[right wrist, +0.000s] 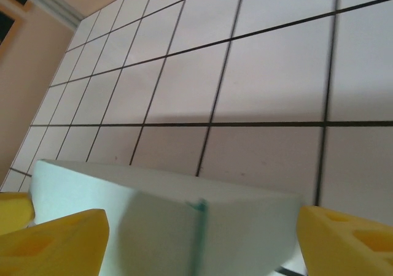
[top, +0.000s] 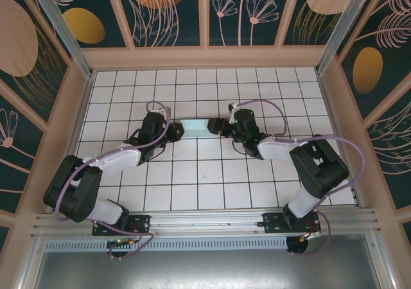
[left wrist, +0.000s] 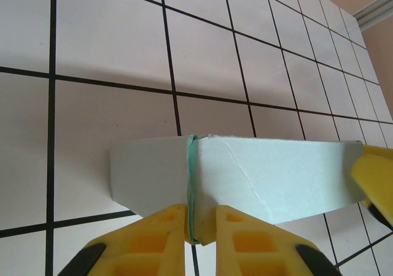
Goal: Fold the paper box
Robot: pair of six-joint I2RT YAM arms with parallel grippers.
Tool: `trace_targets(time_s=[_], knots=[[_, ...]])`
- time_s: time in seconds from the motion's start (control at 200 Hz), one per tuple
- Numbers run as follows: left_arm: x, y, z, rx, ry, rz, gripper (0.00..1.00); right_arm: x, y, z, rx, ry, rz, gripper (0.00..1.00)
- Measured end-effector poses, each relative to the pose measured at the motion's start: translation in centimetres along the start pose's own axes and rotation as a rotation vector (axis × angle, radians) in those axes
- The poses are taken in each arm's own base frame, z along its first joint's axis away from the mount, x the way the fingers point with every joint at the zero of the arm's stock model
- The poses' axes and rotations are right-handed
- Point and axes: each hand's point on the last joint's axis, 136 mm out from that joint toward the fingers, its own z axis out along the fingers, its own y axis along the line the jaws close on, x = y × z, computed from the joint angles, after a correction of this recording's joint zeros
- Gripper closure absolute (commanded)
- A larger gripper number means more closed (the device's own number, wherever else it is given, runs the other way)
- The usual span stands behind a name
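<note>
From the overhead camera I see the paper box (top: 196, 126) held above the white tiled table (top: 212, 173), past the middle and towards the far wall. It shows as a pale turquoise strip between my two arms. The left gripper (top: 174, 132) sits at its left end and the right gripper (top: 214, 126) at its right end, both low over the tiles.

On the left wrist camera, the two yellow fingers (left wrist: 153, 242) are clenched on the box. A thin teal card edge (left wrist: 191, 184) stands upright in the narrow gap between them, so I read this as a firm pinch on a raised fold. One pale panel runs off to the right of that edge, with a faint crease across it, and a shorter angled flap lies to the left. At the far right end of the panel, a yellow finger of the other gripper touches or overlaps the box.

On the right wrist camera, my fingers (right wrist: 61, 242) are spread wide, one on each side of the box, which lies between them. The picture is soft, and I cannot tell whether they are pressing on the card or only straddling it
</note>
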Motion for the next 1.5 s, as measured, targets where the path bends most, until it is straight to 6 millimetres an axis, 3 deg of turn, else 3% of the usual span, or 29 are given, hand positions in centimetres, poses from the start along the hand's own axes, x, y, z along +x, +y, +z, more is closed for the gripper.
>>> trace_targets(time_s=[0.17, 0.26, 0.41, 0.531, 0.601, 0.706, 0.771, 0.931, 1.131, 1.216, 1.376, 1.501], knots=[[0.0, 0.1, 0.0, -0.002, -0.003, -0.004, 0.79, 0.3, 0.7, 0.9, -0.006, 0.007, -0.013, 0.33], [0.0, 0.2, 0.0, -0.005, -0.003, -0.009, 0.72, 0.2, 0.6, 0.9, -0.005, 0.004, -0.025, 0.38], [0.0, 0.4, 0.4, -0.017, 0.004, -0.016, 0.59, -0.6, 0.1, 0.7, 0.006, -0.029, -0.029, 0.73], [-0.6, 0.7, 0.9, -0.032, -0.005, -0.026, 0.50, -1.9, -0.9, -0.1, 0.013, -0.074, -0.004, 0.77], [-0.4, 0.8, 0.9, -0.036, 0.000, -0.029, 0.35, -2.0, -1.1, -0.4, 0.009, -0.076, -0.002, 0.72], [0.0, 1.3, 0.8, -0.057, 0.017, -0.025, 0.12, -1.7, -1.3, -0.7, 0.024, -0.060, -0.012, 0.40], [0.3, 1.6, 0.6, -0.071, 0.028, -0.015, 0.01, -1.4, -1.8, -0.9, 0.047, -0.046, -0.022, 0.31], [-0.8, 1.0, -0.9, -0.080, -0.010, 0.025, 0.01, -2.5, -1.7, -2.3, 0.065, -0.071, -0.051, 0.18], [-6.0, -2.2, -4.1, -0.036, -0.186, 0.092, 0.01, -7.2, -1.0, -5.6, 0.054, -0.208, -0.077, 0.16], [-7.8, -2.8, -4.9, -0.036, -0.236, 0.109, 0.01, -8.3, -1.0, -6.6, 0.057, -0.243, -0.083, 0.16], [-8.3, -1.5, -5.0, -0.078, -0.255, 0.124, 0.01, -7.7, -1.5, -6.9, 0.071, -0.236, -0.102, 0.13], [-7.5, 0.9, -5.2, -0.149, -0.264, 0.161, 0.01, -6.7, -3.8, -7.5, 0.131, -0.224, -0.115, 0.07]])
